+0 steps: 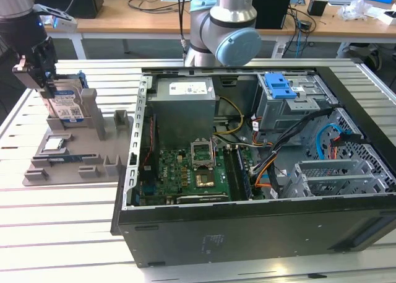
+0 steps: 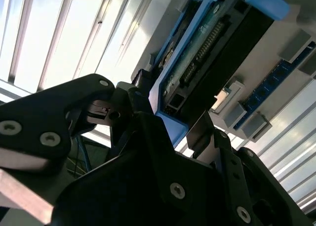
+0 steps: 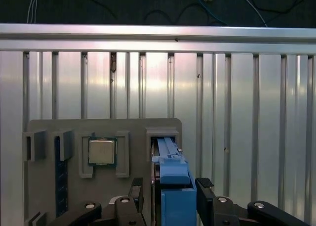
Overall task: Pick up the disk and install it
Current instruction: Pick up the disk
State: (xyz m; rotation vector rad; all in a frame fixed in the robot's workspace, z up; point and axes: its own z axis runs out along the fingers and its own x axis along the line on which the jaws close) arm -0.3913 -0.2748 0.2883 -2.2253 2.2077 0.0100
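My end effector (image 3: 170, 185) straddles the disk (image 1: 65, 104), upright in its grey holder (image 1: 99, 125) (clamped or not, I cannot tell); this grasp wants square, centred contact on its blue frame.

No print can be read. The disk (image 1: 62, 96) carries a white-and-blue label (image 1: 68, 111), the power supply (image 1: 184, 109) a white sticker (image 1: 189, 88), and the case (image 1: 278, 233) a faint mark (image 1: 213, 239) on its outer wall; all lettering is too small to make out.
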